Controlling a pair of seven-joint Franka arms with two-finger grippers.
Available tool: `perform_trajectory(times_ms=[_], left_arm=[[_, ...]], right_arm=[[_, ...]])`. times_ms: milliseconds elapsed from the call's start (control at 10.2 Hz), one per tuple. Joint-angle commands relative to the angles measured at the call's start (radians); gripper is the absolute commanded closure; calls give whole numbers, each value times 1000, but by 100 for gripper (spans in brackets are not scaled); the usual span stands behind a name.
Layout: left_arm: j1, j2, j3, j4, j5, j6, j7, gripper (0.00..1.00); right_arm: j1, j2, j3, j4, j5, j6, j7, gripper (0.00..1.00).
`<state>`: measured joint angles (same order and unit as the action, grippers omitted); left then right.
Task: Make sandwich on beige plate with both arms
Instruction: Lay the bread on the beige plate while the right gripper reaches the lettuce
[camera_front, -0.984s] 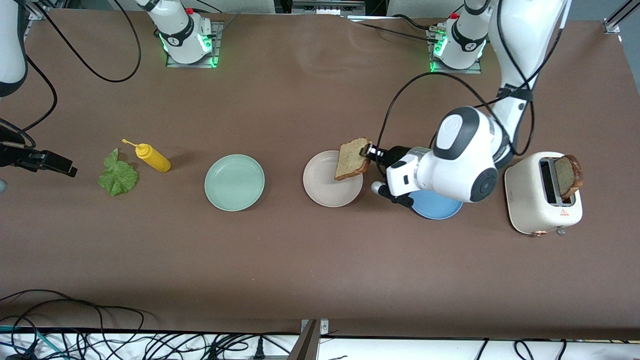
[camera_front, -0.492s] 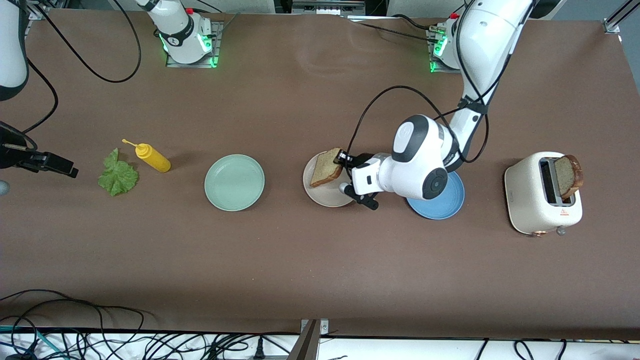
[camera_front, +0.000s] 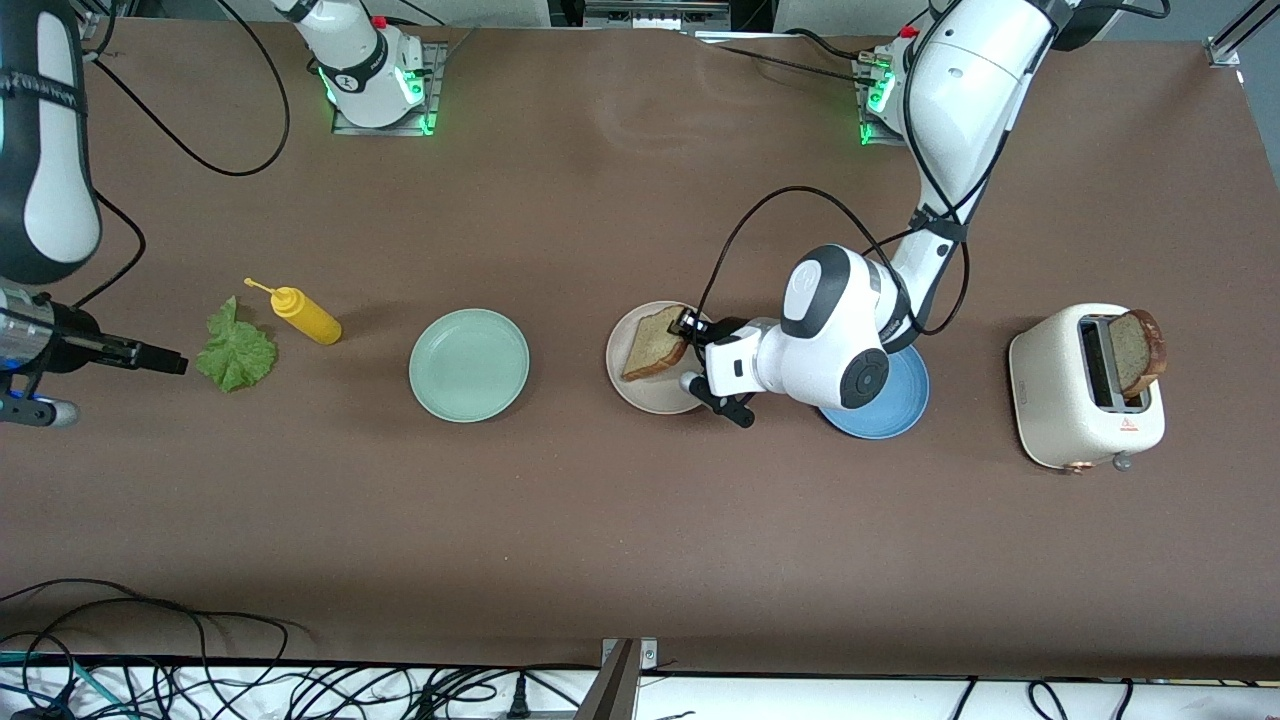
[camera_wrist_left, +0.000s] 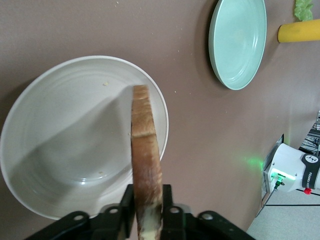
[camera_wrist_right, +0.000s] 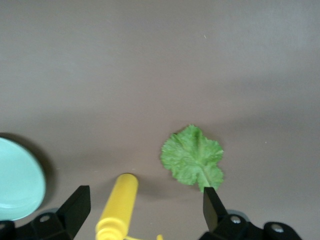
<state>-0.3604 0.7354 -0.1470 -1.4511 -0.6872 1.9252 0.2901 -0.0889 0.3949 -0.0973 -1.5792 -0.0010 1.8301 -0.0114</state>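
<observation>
Nearest the front camera we see the cream toaster (camera_front: 1085, 395) toward the left arm's end of the table, smooth and rounded, with a small red mark on its face that we cannot read; a brown slice (camera_front: 1138, 352) stands upright in its slot. Just beside it lies the round blue plate (camera_front: 880, 415), partly under the left arm. In the same row sits the beige plate (camera_front: 650, 395), shallow, glossy, faintly ringed; the left gripper (camera_front: 688, 335) hovers over it, jaws narrow and touching both faces of a square, porous bread slice (camera_front: 655, 343) with a darker crust; the slice tilts down over the plate. The mint green plate (camera_front: 469, 364) rests at mid-table, smooth and round. Toward the right arm's end lie a ruffled green lettuce leaf (camera_front: 236, 352) and, slightly farther, a yellow squeeze bottle (camera_front: 305, 314) on its side; the right gripper (camera_front: 170, 362) hangs beside the leaf, fingers spread wide and holding nothing.
</observation>
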Motion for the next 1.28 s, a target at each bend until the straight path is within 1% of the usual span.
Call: perform_trajectory(times_ms=[0, 98, 295, 394, 492, 591, 689, 788, 886, 1083, 1181], left_arm=[[24, -7, 6, -3, -22, -29, 30, 0], [37, -8, 4, -5, -2, -34, 59, 0], [81, -10, 6, -6, 9, -58, 159, 0], [84, -24, 10, -6, 9, -80, 159, 0], [86, -49, 12, -5, 40, -109, 137, 0], [87, -89, 12, -5, 108, -127, 57, 0], [87, -131, 14, 1, 189, -164, -36, 0], [89, -171, 14, 9, 275, -187, -113, 0], [92, -206, 14, 9, 332, -207, -153, 0], [121, -267, 18, 12, 418, -250, -170, 0], [136, -313, 21, 12, 507, -262, -175, 0]], right_arm=[[-15, -4, 4, -80, -53, 56, -13, 0], [-20, -14, -7, -149, -53, 108, -15, 0], [-22, -48, -15, -296, -53, 260, -15, 0], [-22, -57, -21, -359, -51, 326, -25, 0], [-22, -64, -35, -402, -50, 374, -48, 0], [-23, -61, -44, -438, -45, 423, -71, 0], [-28, -57, -51, -490, -44, 496, -84, 0], [-29, -56, -56, -548, -44, 599, -110, 0], [-31, -54, -56, -583, -42, 667, -125, 0], [-35, -36, -58, -596, -37, 680, -125, 0], [-49, -25, -58, -601, -37, 680, -125, 0]])
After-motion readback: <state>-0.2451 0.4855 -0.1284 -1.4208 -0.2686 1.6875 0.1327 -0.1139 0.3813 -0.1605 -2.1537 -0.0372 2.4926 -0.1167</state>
